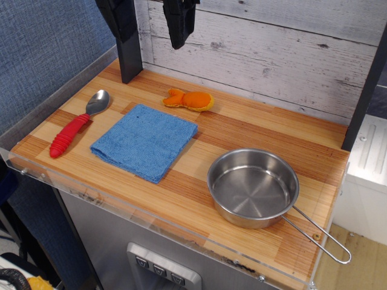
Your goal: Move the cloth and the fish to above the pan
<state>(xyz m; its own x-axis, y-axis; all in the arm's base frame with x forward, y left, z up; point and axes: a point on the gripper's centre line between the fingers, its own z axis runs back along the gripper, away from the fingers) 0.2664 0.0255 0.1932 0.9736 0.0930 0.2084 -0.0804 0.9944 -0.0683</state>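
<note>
Wooden counter (254, 130) is bearing folded blue cloth (145, 141), orange fish (190, 99) at twelve o'clock; my gripper (179, 24) is hanging, jaw state unclear.

Setting: a mock toy kitchen set up as a robot test station, not a real home kitchen. Evidence: small wooden butcher-block counter (254, 130) edged with a clear acrylic lip (121, 202), whitewashed plank backdrop (272, 48), blue fabric partition (42, 48) at left, and a grey front panel with push-buttons (160, 270) below the counter edge. Kitchen-type props on the counter, namely a steel pan (253, 187), a red-handled spoon (77, 124), a blue cloth (145, 142) and a plush fish (190, 99), plus a black gripper (179, 24) hanging overhead, support the staged-lab reading.
</note>
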